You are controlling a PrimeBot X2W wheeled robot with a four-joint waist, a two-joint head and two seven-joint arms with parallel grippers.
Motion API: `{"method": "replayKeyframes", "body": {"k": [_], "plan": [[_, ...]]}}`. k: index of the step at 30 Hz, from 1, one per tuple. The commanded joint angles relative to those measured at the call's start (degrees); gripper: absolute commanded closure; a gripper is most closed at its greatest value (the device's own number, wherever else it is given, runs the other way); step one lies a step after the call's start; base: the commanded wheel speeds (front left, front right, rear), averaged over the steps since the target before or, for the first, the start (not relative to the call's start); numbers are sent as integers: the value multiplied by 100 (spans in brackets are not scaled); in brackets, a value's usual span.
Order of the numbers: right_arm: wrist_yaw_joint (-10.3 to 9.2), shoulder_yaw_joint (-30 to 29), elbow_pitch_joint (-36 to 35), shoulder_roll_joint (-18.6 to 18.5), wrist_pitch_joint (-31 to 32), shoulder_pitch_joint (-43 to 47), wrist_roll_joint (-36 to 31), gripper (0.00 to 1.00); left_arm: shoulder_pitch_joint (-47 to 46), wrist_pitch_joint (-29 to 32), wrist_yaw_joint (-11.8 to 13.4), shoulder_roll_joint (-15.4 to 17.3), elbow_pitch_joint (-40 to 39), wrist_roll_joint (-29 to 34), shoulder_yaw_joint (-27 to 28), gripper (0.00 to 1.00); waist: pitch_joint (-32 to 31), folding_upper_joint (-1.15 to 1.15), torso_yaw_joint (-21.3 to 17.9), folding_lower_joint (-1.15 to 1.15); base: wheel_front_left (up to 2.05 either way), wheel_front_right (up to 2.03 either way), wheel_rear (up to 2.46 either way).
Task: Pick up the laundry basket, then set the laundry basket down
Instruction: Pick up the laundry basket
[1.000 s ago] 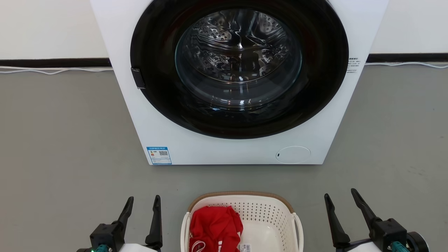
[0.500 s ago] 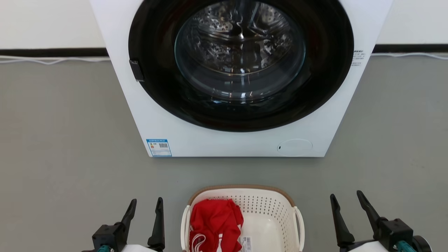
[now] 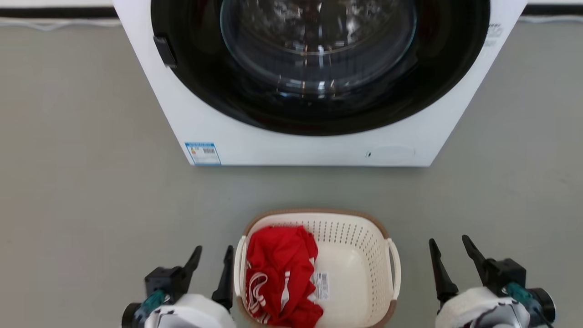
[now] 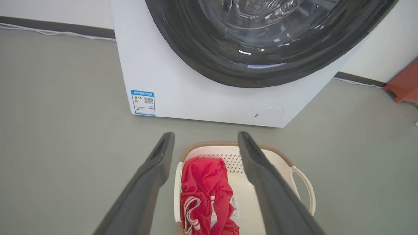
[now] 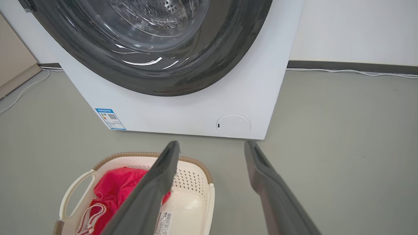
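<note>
Left gripper (image 3: pixel 213 250): fingers spread wide with nothing between them. The inner finger stands just beside the left loop handle (image 3: pixel 238 269) of the laundry basket (image 3: pixel 319 212) and is not yet on it.
Right gripper (image 3: pixel 448 242): just as wide and empty. It is near the right loop handle (image 3: pixel 395 269), with a strip of floor between them.
Laundry basket: on the grey floor (image 3: pixel 91 182) between the two grippers, on the near side of the washing machine (image 3: pixel 282 148) and apart from its front.
Contents: a red garment (image 3: pixel 280 269) bunched in the left half, and a barcode sticker (image 3: pixel 321 286) on the bare bottom.
What changed: the head camera has dipped, so the washer sits higher in the picture and more of the basket shows. That is the camera moving, not the things. Measured against the basket, the left gripper has closed in on its handle, while the right has kept its gap.
Meaning: I'd say the robot is bending into the pickup. Neither handle is grasped and the right side lags, so the lift isn't ready.
</note>
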Motion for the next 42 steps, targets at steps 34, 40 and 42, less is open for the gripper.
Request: {"method": "replayKeyframes", "body": {"k": [34,40,42], "plan": [[35,-300,2592,-54,238,-2634,-973,0,-3471,-58,-285,36,3701,-1020,-1268,0,2544,0,70,0,0,0,0],[35,-197,2859,-54,228,-2909,-962,0,-3730,-58,-253,36,3991,-1133,-1457,0,2781,0,76,0,0,0,0],[35,-144,2945,-54,214,-2993,-927,0,-3800,-58,-236,36,4044,-1153,-1506,0,2844,0,80,0,0,0,0]]}}
